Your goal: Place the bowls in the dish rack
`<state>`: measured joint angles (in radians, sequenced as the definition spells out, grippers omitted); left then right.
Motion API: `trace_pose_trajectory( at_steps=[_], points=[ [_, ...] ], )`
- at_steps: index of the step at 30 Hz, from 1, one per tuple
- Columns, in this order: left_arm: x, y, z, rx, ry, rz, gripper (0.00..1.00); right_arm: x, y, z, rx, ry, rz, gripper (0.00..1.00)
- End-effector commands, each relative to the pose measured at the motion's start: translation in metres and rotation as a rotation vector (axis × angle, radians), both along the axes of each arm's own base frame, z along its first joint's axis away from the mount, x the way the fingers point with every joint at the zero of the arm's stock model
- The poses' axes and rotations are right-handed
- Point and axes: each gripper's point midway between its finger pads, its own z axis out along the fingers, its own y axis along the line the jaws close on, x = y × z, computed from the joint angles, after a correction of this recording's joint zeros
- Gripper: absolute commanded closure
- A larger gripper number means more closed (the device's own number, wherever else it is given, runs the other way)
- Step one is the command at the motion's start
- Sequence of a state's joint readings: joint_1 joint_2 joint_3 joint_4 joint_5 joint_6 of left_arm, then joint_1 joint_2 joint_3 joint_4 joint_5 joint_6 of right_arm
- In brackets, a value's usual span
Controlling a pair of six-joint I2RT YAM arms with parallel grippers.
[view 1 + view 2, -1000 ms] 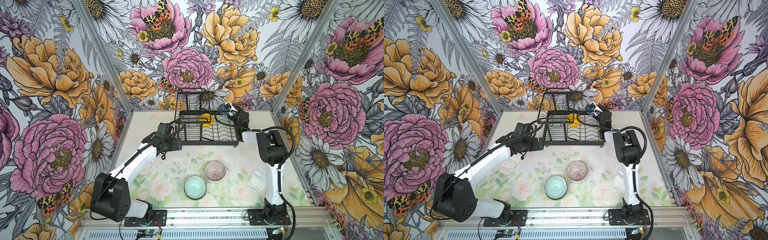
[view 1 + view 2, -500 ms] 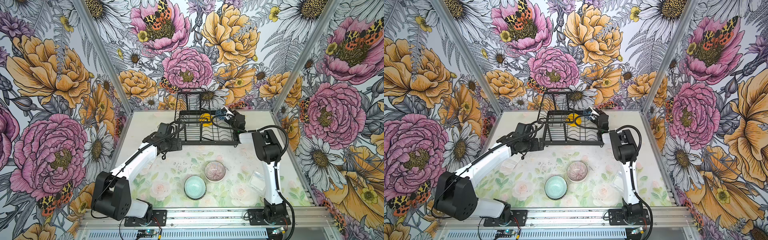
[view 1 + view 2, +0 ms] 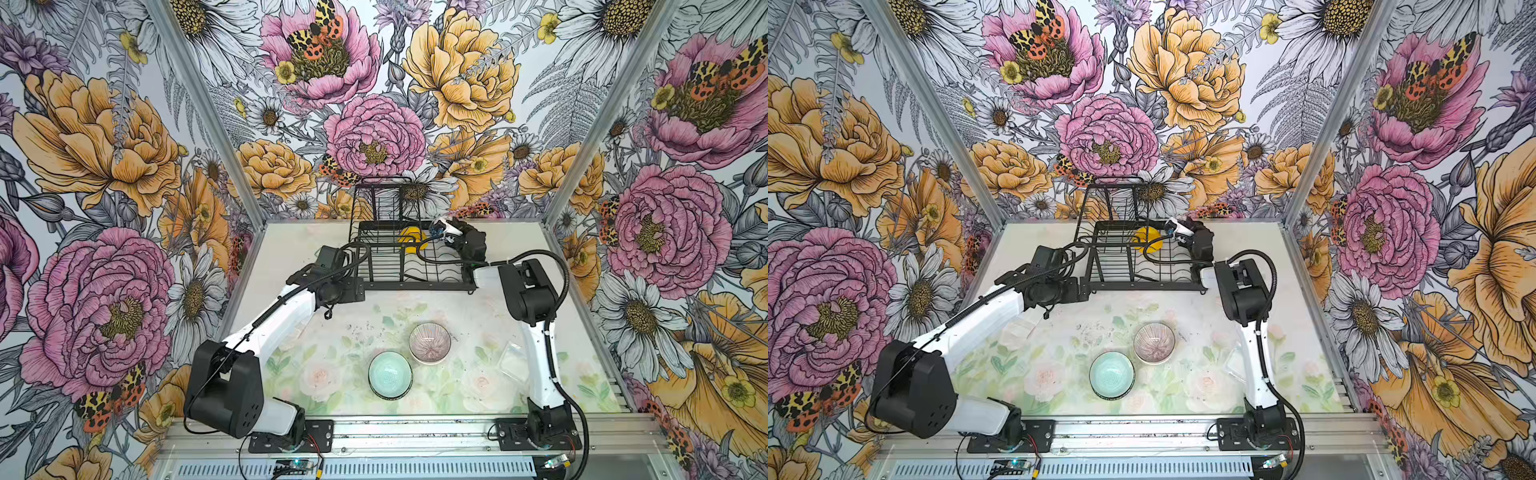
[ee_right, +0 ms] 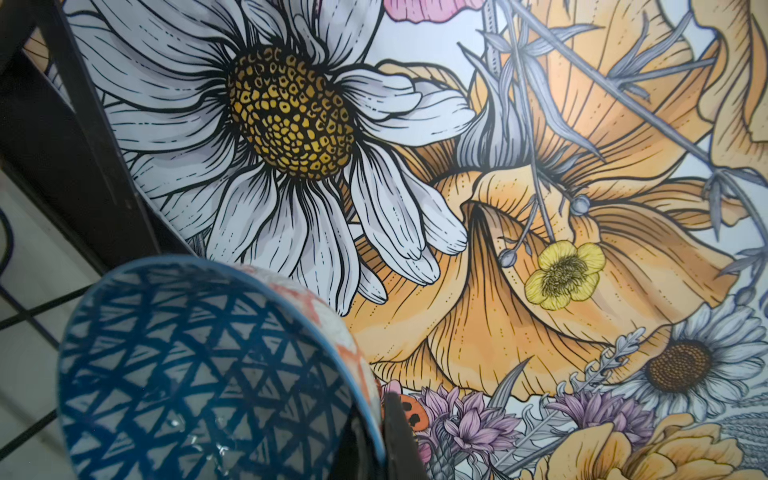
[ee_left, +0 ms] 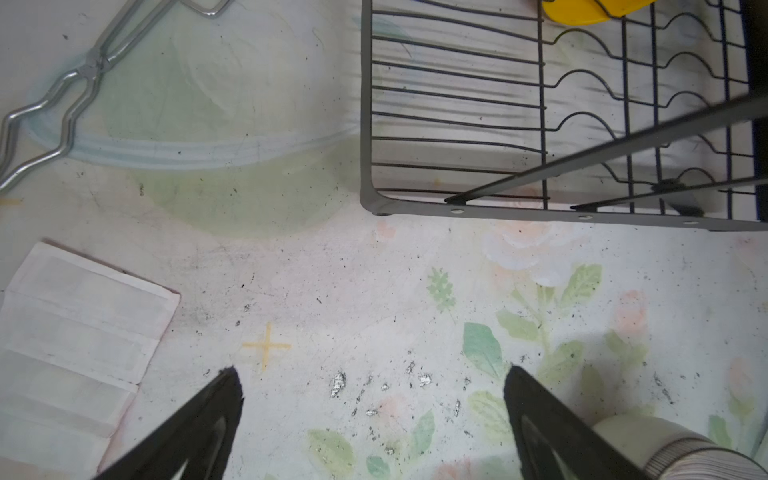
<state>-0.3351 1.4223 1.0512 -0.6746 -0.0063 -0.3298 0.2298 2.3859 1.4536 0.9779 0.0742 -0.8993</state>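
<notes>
Nearest on the tabletop (image 3: pixel 332 365) sits the pale teal bowl (image 3: pixel 390 375), upright and open side up, and just beyond it to the right the pink-striped bowl (image 3: pixel 430 343) stands the same way; the two are very close, but whether they touch I cannot tell. A clear tub (image 3: pixel 513 361) lies to the right of them, partly behind the right arm. Farther on, the left tool (image 5: pixel 372 376) hangs released over bare tabletop, its fingers (image 5: pixel 199 424) spread wide with nothing between them, just short of the near left corner of the dish rack (image 3: pixel 415 266). The left wrist view shows a folded white sheet (image 5: pixel 75 332) and metal tongs (image 5: pixel 62 95) lying beside that corner, outside the rack. The rack stands at the far end of the tabletop, against the flowered back wall. A yellow bowl (image 3: pixel 409 241) rests in its base toward the far side. Just to the right of it, the right tool (image 3: pixel 448 233) is clenched on the rim of the blue-patterned bowl (image 4: pixel 199 374), holding it tipped on its side over the rack's far right part.
</notes>
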Motion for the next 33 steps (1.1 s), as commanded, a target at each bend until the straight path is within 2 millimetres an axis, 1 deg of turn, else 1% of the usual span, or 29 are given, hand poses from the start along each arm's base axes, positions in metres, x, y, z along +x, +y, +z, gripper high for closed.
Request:
trace_pose_trajectory(
  at_steps=[1, 6, 11, 16, 20, 27, 33],
  points=[
    [0.010, -0.007, 0.015, -0.030, -0.041, -0.013, 0.01, 0.003, 0.005, 0.037, -0.001, -0.135, -0.003, 1.00],
    [0.010, -0.007, 0.017, -0.032, -0.047, -0.016, 0.01, 0.004, 0.006, 0.042, -0.032, -0.161, -0.011, 1.00],
    [0.010, -0.008, 0.018, -0.033, -0.049, -0.021, 0.01, 0.004, 0.008, 0.037, -0.094, -0.163, -0.006, 1.00],
    [0.009, -0.007, 0.018, -0.030, -0.051, -0.022, 0.01, 0.005, 0.009, 0.026, -0.155, -0.153, 0.001, 1.00],
    [0.009, -0.008, 0.018, -0.031, -0.052, -0.022, 0.01, 0.004, 0.010, 0.023, -0.193, -0.156, 0.003, 1.00],
    [0.008, -0.007, 0.019, -0.031, -0.056, -0.022, 0.01, 0.002, 0.005, 0.017, -0.250, -0.157, -0.003, 1.00],
    [0.007, -0.007, 0.019, -0.032, -0.055, -0.022, 0.01, -0.002, -0.001, 0.017, -0.259, -0.156, -0.008, 1.00]
  ],
)
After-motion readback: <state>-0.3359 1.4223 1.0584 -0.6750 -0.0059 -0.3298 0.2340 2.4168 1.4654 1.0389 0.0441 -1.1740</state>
